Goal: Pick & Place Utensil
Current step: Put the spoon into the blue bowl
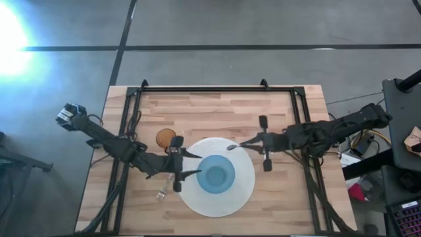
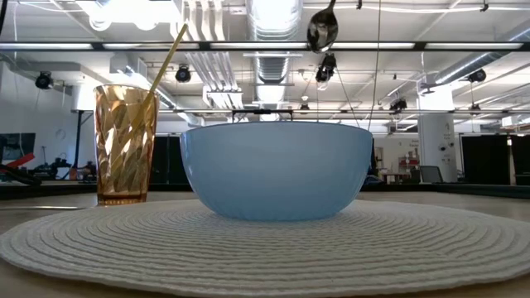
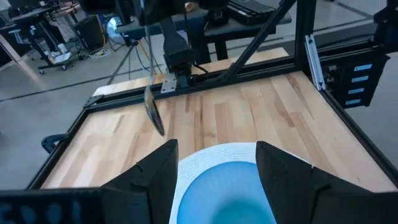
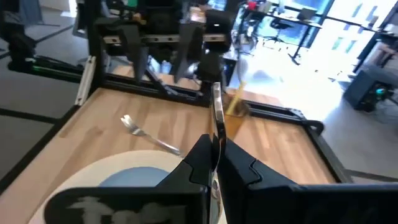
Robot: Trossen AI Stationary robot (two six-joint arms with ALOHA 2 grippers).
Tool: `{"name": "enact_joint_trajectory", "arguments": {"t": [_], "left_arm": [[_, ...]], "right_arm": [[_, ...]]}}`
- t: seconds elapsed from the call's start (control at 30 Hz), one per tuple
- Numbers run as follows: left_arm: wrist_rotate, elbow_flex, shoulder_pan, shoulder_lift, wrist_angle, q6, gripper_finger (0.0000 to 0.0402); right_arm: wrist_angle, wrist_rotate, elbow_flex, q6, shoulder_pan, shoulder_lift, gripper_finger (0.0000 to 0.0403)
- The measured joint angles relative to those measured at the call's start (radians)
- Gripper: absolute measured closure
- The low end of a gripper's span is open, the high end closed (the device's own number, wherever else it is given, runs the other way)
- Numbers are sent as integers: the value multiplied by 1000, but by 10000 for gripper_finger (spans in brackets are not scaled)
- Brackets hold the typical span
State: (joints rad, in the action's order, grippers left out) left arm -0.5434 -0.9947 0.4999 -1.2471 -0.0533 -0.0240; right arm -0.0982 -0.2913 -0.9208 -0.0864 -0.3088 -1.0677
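A metal spoon (image 1: pixel 235 146) hangs in the air over the far right part of a round white placemat (image 1: pixel 245 192). My right gripper (image 1: pixel 250 142) is shut on it. A blue bowl (image 1: pixel 216 176) stands on the mat's middle. My left gripper (image 1: pixel 197 163) is open and empty; it hovers at the mat's left edge, and in the left wrist view its fingers (image 3: pixel 155 180) frame the bowl (image 3: pixel 227 199). In the low view the spoon's bowl (image 2: pixel 322 29) shows high above the blue bowl (image 2: pixel 277 170). My right gripper (image 4: pixel 216 163) pinches the spoon's handle (image 4: pixel 216 146) between its two fingers, coming from the table's right. The spoon runs along the fingers and juts out ahead of them, its bowl end (image 3: pixel 152 113) tipped downward toward the table's left. It is lifted clear of everything.
An amber cup (image 1: pixel 165 137) with a straw stands on the table just far-left of the mat. A fork (image 1: pixel 161 194) lies flat on the wood beside the mat's near-left edge. A black metal frame (image 1: pixel 217 87) runs along the table's far and side edges.
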Motion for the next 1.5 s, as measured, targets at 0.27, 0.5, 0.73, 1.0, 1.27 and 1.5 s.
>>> {"name": "enact_joint_trajectory", "arguments": {"t": [0.27, 0.5, 0.73, 1.0, 1.27, 1.5], "left_arm": [[57, 0, 0, 56, -5, -9, 193], [77, 0, 0, 87, -50, 0, 193], [77, 1, 0, 86, -68, 12, 193], [77, 1, 0, 86, -95, 32, 193], [76, 1, 0, 86, -99, 33, 193], [76, 1, 0, 86, -99, 38, 193]], "right_arm": [[68, 0, 146, 72, 42, 95, 394], [299, 2, 312, 220, 65, 122, 394], [511, 2, 409, 410, 75, 87, 394], [681, 0, 468, 641, 75, 0, 394], [698, -26, 471, 813, 82, -125, 394], [776, -22, 471, 906, 82, -237, 394]]}}
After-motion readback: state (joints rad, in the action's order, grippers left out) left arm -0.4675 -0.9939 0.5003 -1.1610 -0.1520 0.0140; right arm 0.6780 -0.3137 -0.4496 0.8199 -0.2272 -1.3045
